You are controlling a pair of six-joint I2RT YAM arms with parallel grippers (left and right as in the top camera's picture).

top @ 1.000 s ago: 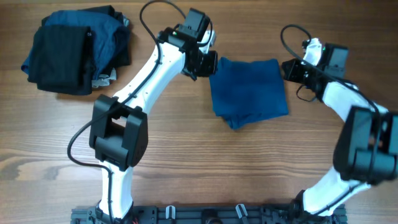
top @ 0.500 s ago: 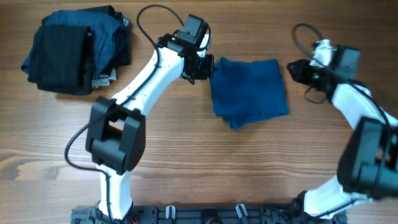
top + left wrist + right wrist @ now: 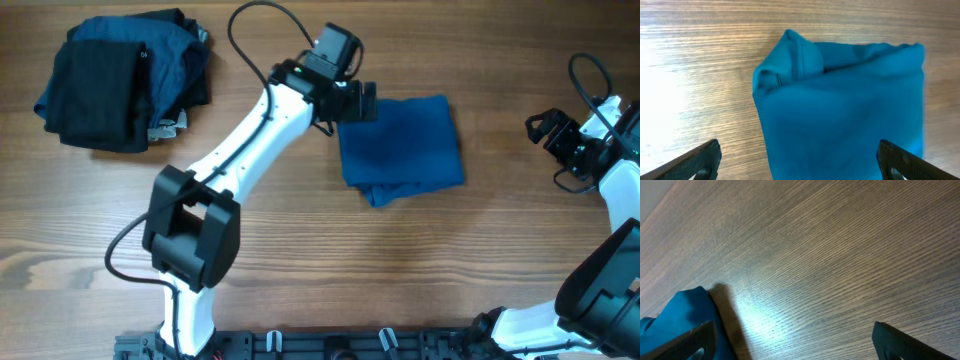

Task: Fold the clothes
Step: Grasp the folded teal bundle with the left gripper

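Clearly the blue shirt (image 3: 400, 145) lies between spread left gripper (image 3: 360, 102) and spread right gripper (image 3: 546, 134).

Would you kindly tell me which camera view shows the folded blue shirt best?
The overhead view: the folded blue shirt lies there almost wholly in view. The left wrist view shows it close but cropped below; the right wrist view catches only one corner.

Medium-blue shirt (image 3: 400, 145): folded into rough rectangle, flat on table (image 3: 300, 250), right of centre; lower edge uneven, small flap poking out at lower left corner. Clothes pile (image 3: 120, 80): far left corner, loosely stacked; folded black garment (image 3: 100, 95) on top, dark blue garment (image 3: 175, 50) rumpled beneath.
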